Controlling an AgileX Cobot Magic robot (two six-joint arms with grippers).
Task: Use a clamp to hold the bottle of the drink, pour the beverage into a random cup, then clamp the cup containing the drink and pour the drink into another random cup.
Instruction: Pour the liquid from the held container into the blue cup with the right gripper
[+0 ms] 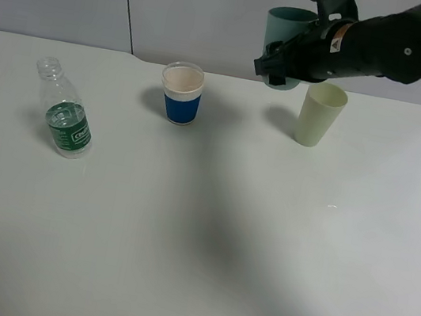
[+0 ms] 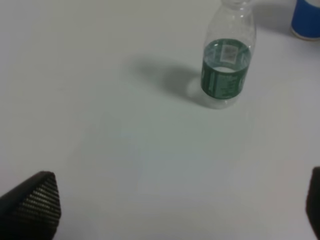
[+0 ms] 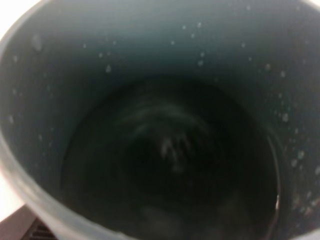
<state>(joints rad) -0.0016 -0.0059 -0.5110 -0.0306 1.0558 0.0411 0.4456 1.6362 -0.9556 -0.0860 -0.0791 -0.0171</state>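
Observation:
The teal cup (image 1: pixel 289 25) hangs above the table's far edge, upright, with my right gripper (image 1: pixel 278 66) shut on its side. The right wrist view looks straight into the teal cup (image 3: pixel 60 100): droplets dot its wall and the beverage (image 3: pixel 170 165) lies dark at the bottom. The capless bottle (image 1: pixel 66 111) stands upright at the left, some clear liquid in it at label height. The left wrist view shows the bottle (image 2: pixel 227 67) well ahead of my open left gripper (image 2: pixel 170 210). The white cup with a blue band (image 1: pixel 181 93) stands left of the raised cup.
A taller pale yellow-green cup (image 1: pixel 319 115) stands just below my right arm, right of the gripper's fingers. The blue-banded cup's side (image 2: pixel 307 20) shows beyond the bottle in the left wrist view. The white table (image 1: pixel 206 237) runs wide toward the near edge.

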